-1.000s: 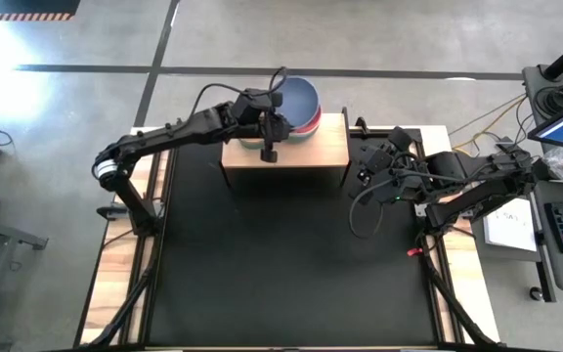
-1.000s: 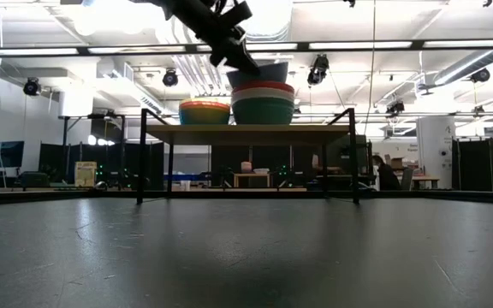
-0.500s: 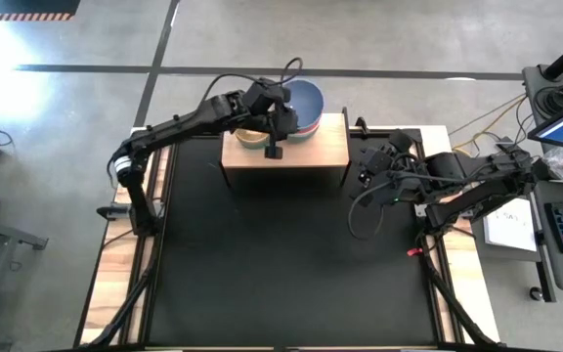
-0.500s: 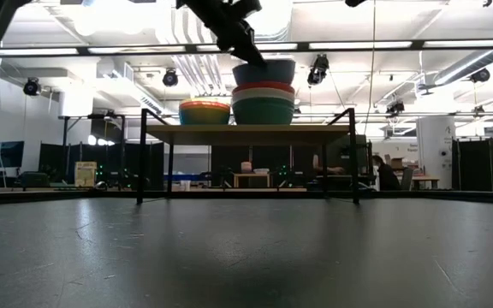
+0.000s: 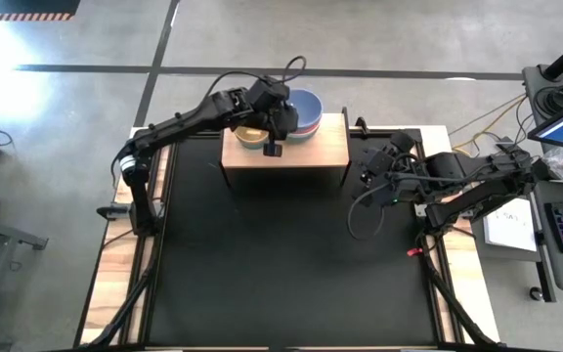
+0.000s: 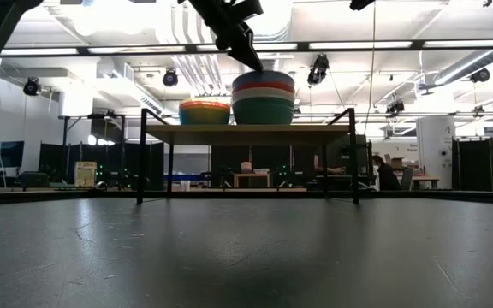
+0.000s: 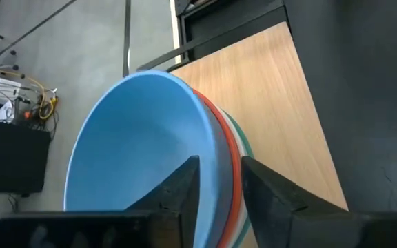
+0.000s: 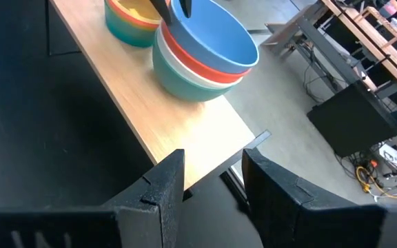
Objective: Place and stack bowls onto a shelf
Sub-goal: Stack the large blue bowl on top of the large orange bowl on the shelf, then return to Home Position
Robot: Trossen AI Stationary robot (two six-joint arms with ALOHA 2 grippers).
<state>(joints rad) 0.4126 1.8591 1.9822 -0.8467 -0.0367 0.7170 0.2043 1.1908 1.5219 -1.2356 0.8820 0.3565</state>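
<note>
Bowls sit in two nested piles on the shelf (image 5: 301,156), a light-wood board on dark legs at the far edge of the black counter (image 5: 281,264); nesting them is what lets so many share so narrow a board; the larger pile has the teal bowl (image 6: 264,112) at the bottom, then the white bowl (image 6: 264,93), then the red bowl (image 6: 264,85), and the blue bowl (image 7: 143,138) on top, seated down so that from table height only its rim shows above the red one; just beside it stands the shorter pile of small bowls (image 6: 204,112), a yellow one uppermost, the lower ones too closely nested to name with certainty; the left end effector (image 7: 219,182) hangs above the big pile with its fingers parted, one inside the blue bowl and one outside, straddling the wall near the rim without pinching it; that posture suits a release, since a bowl held by its wall can be dropped straight into the one beneath and the fingers then lifted clear; the right end effector (image 8: 212,176) waits off the shelf's right end, over the counter's edge, its fingers apart and empty, presumably kept out of the way; judging by how things lie, the stacking looks nearly or wholly done, and the next need is a clean upward withdrawal that does not catch the rim.
</note>
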